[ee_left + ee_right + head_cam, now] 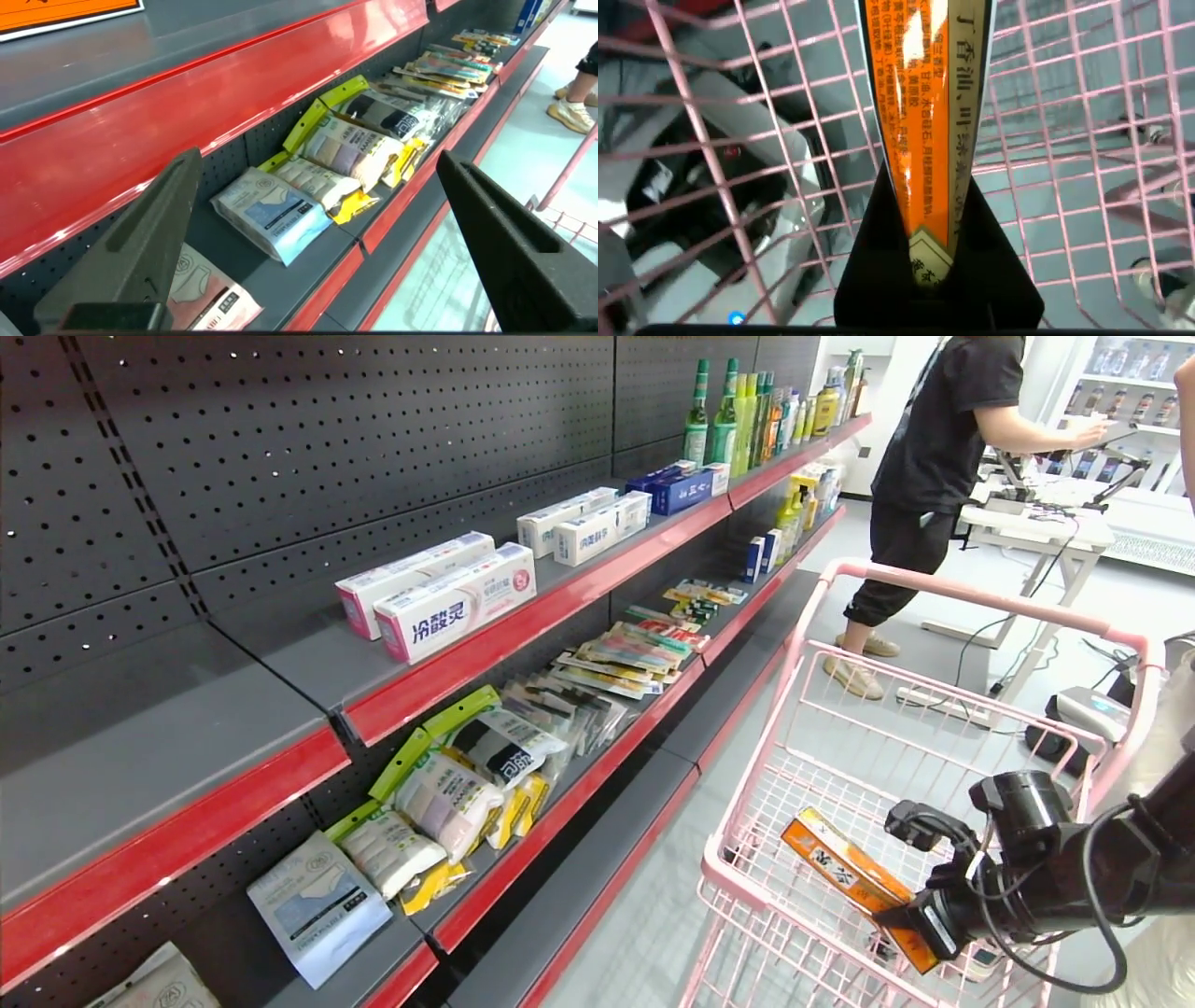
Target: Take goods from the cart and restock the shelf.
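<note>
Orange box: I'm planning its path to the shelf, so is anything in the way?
Yes. The orange box, gripped by the right claw, is inside the cart, whose pink wire side wall stands between it and the shelf. The aisle beyond looks free.

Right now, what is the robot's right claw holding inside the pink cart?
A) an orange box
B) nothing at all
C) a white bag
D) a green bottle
A: the right gripper is shut on the end of the orange box, inside the pink cart.
</note>
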{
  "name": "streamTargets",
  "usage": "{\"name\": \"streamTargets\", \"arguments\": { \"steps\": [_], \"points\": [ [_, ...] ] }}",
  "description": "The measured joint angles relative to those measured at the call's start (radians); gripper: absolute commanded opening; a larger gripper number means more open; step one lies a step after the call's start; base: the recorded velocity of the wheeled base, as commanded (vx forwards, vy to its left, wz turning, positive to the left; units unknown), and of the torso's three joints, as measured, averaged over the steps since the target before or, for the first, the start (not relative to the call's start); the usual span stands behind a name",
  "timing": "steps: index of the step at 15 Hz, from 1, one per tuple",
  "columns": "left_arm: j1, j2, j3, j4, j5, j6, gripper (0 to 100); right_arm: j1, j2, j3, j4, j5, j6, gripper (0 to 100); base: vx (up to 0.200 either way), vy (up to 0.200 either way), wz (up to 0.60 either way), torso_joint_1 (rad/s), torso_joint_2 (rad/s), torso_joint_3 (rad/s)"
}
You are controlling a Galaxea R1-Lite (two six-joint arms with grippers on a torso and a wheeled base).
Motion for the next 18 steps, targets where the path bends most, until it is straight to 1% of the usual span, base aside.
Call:
{"name": "streamTargets", "arguments": {
  "steps": [5,7,10,13,16,18],
  "points": [
    [0.0,0.0,0.0,0.0,0.0,0.0,100,0.032,-0.281,0.028,0.001,-0.157,0.336,0,0.0,0.0,0.0,0.0,0.0,0.0],
    [0.0,0.0,0.0,0.001,0.0,0.0,100,0.053,-0.429,0.045,0.003,-0.235,0.419,0,0.0,0.0,0.0,0.0,0.0,0.0],
    [0.0,0.0,0.0,0.0,0.0,0.0,100,0.07,-0.65,0.093,0.013,-0.318,0.459,0,0.0,0.0,0.0,0.0,0.0,0.0],
    [0.0,0.0,0.0,0.0,0.0,0.0,100,0.071,-0.839,0.121,0.053,-0.351,0.47,0,0.0,0.0,0.0,0.0,0.0,0.0],
    [0.0,0.0,0.0,0.0,0.0,0.0,100,0.07,-0.962,0.127,0.074,-0.411,0.462,0,0.0,0.0,0.0,0.0,0.0,0.0],
    [0.0,0.0,0.0,0.001,0.0,0.0,100,0.068,-1.019,0.151,0.109,-0.428,0.443,0,0.0,0.0,0.0,0.0,0.0,0.0]
  ]
}}
